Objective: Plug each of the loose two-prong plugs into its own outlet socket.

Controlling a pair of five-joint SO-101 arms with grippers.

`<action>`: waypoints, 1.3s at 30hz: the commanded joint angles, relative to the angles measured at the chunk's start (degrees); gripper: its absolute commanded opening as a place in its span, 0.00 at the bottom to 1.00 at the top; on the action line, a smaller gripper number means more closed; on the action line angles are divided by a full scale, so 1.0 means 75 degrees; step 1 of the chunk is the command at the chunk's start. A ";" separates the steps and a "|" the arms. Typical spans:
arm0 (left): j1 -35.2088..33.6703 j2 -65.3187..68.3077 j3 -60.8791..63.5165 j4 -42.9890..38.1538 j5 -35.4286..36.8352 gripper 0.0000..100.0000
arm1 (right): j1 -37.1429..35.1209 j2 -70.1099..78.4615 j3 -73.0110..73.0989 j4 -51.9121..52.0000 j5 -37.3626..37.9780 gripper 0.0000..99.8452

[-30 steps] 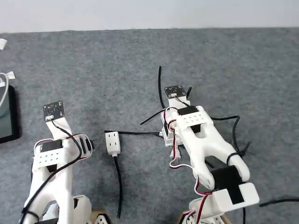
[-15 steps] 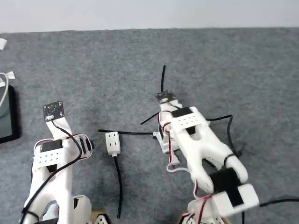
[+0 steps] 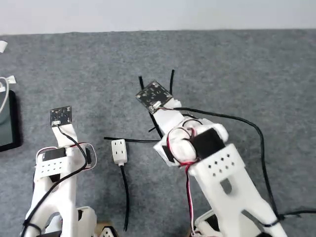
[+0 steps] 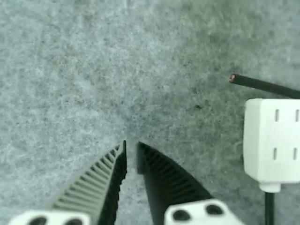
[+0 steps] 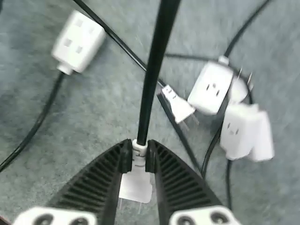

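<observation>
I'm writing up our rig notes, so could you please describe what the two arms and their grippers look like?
The left arm and right arm are white shells with black servo blocks and rows of small round holes. Red, white and black wires loop along them, and each carries a dark circuit board. The left gripper and right gripper have dark, ridged fingers tapering to points.
</observation>
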 commanded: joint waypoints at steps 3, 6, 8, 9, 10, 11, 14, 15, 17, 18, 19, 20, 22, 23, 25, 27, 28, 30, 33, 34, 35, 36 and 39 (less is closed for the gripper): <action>0.0023 0.0246 -0.0369 -0.0117 -0.0188 0.01 | -0.0850 0.0264 -0.1782 0.0674 0.0141 0.01; 0.0047 0.1336 -0.1119 0.0012 -0.0445 0.01 | -0.1237 0.0967 -0.2379 0.0779 0.0141 0.01; 0.0000 0.2098 -0.1788 0.0141 -0.0856 0.01 | -0.1366 0.1377 -0.2649 0.0697 0.0164 0.01; -0.0047 0.2426 -0.2116 0.0281 -0.1125 0.01 | -0.1377 0.1565 -0.2766 0.0662 0.0176 0.01; -0.0035 0.2637 -0.2432 0.0492 -0.1348 0.01 | -0.1389 0.1717 -0.2825 0.0557 0.0176 0.01; 0.0059 0.2731 -0.2678 0.0610 -0.1547 0.01 | -0.1389 0.1858 -0.2860 0.0451 0.0176 0.01; 0.0750 0.2696 -0.2772 0.0352 -0.2333 0.01 | -0.1389 0.2151 -0.2837 0.0123 0.0129 0.01; 0.1008 0.2626 -0.2725 0.0293 -0.2520 0.01 | -0.1389 0.2221 -0.2837 0.0053 0.0117 0.01; 0.1371 0.2403 -0.2538 0.0129 -0.2743 0.01 | -0.1389 0.2303 -0.2790 -0.0018 0.0117 0.01; 0.1453 0.2274 -0.2397 0.0035 -0.2977 0.01 | -0.1377 0.2315 -0.2719 -0.0076 0.0117 0.01; 0.1524 0.2110 -0.2233 0.0012 -0.3223 0.01 | -0.1366 0.2315 -0.2614 -0.0135 0.0117 0.01; 0.1547 0.1934 -0.2069 -0.0012 -0.3446 0.01 | -0.1354 0.2303 -0.2485 -0.0240 0.0117 0.01; 0.1676 0.1500 -0.1717 -0.0117 -0.3739 0.01 | -0.1354 0.2315 -0.2157 -0.0510 0.0141 0.01; 0.1747 0.1278 -0.1518 -0.0223 -0.3821 0.01 | -0.1354 0.2338 -0.1981 -0.0686 0.0141 0.01; 0.1911 0.0809 -0.1084 -0.0375 -0.4056 0.01 | -0.1377 0.2374 -0.1641 -0.1037 0.0152 0.01; 0.2051 0.0305 -0.0697 -0.0399 -0.4372 0.01 | -0.1377 0.2374 -0.1336 -0.1366 0.0164 0.01; 0.2122 0.0059 -0.0522 -0.0410 -0.4466 0.01 | -0.1377 0.2374 -0.1219 -0.1483 0.0164 0.01; 0.2286 -0.0410 -0.0135 -0.0481 -0.4536 0.01 | -0.1354 0.2385 -0.1067 -0.1647 0.0176 0.01; 0.2532 -0.1125 0.0416 -0.0492 -0.4771 0.01 | -0.1342 0.2385 -0.0914 -0.1799 0.0117 0.01; 0.2567 -0.1360 0.0568 -0.0492 -0.4771 0.01 | -0.1354 0.2385 -0.0856 -0.1870 0.0117 0.01; 0.2590 -0.1606 0.0709 -0.0492 -0.4771 0.01 | -0.1354 0.2385 -0.0785 -0.1952 0.0117 0.01; 0.2602 -0.1805 0.0815 -0.0504 -0.4771 0.01 | -0.1354 0.2385 -0.0762 -0.1987 0.0117 0.01; 0.2567 -0.2297 0.1061 -0.0539 -0.4771 0.01 | -0.1354 0.2385 -0.0715 -0.2045 0.0117 0.01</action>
